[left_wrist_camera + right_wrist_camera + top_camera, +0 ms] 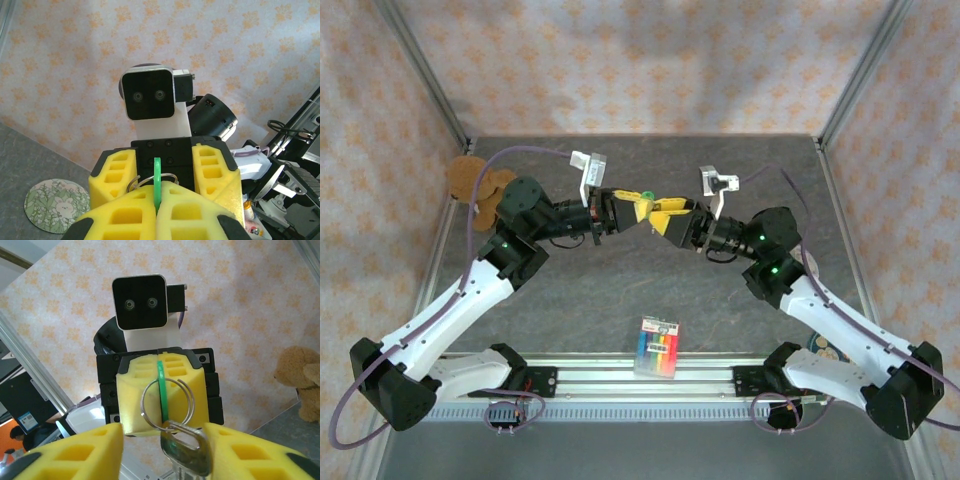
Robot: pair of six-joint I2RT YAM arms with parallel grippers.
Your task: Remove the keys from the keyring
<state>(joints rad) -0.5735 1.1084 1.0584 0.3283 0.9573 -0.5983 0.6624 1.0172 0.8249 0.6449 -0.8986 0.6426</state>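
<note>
The left gripper (157, 202) is clenched. The green-headed key (157, 175) is pinched edge-on between its yellow pads, so that the keyring (143, 403) is kept just in front of its tips. The right gripper (162, 447) is seen released: its two fingers are parted on either side of the lower part of the keyring, and no contact with the metal can be made out. At the bottom of the keyring the plain silvery key (189, 458) is hung. Its long axis is pointed away from the keyring, into the gap between the parted fingers. In the top view both grippers are found nose to nose above the table (620, 290), with the keyring between them. The coming move is judged to depend on this relation: the plain silvery key lies on the side of the keyring nearest to the right gripper. A grasp by that arm across the flat sides is therefore probably needed, while the keyring is steadied by the left gripper through the green-headed key.
</note>
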